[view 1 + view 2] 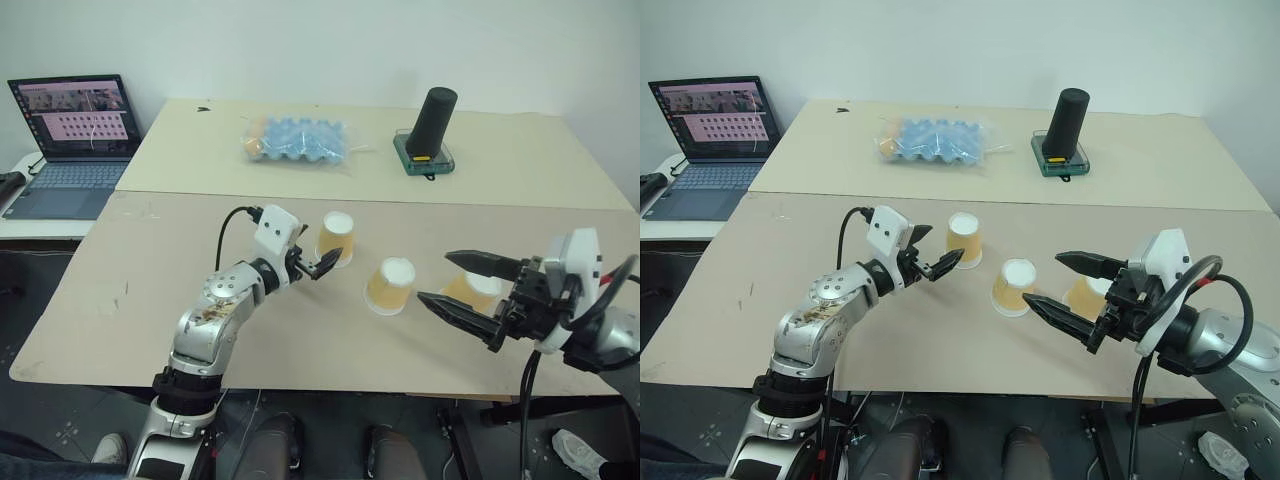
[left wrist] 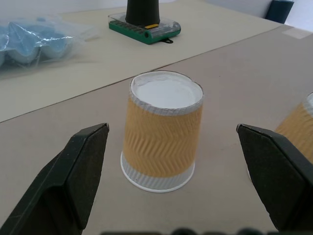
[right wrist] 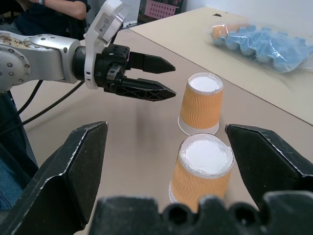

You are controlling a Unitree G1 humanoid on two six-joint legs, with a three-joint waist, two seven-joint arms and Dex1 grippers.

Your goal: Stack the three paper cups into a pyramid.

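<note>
Three paper cups stand upside down on the near table. The left cup is just ahead of my left gripper, which is open and level; its fingertips stop short of the cup's left side. In the left wrist view this cup stands ahead of and between the two fingers. The middle cup sits near the table's centre. The right cup is partly hidden behind my right gripper, which hovers open and holds nothing, pointing left towards the middle cup.
On the far table stand a tall black cylinder on a green base and a bagged blue egg tray. A laptop sits on a side desk at the left. A person's arm shows at the near left of the table.
</note>
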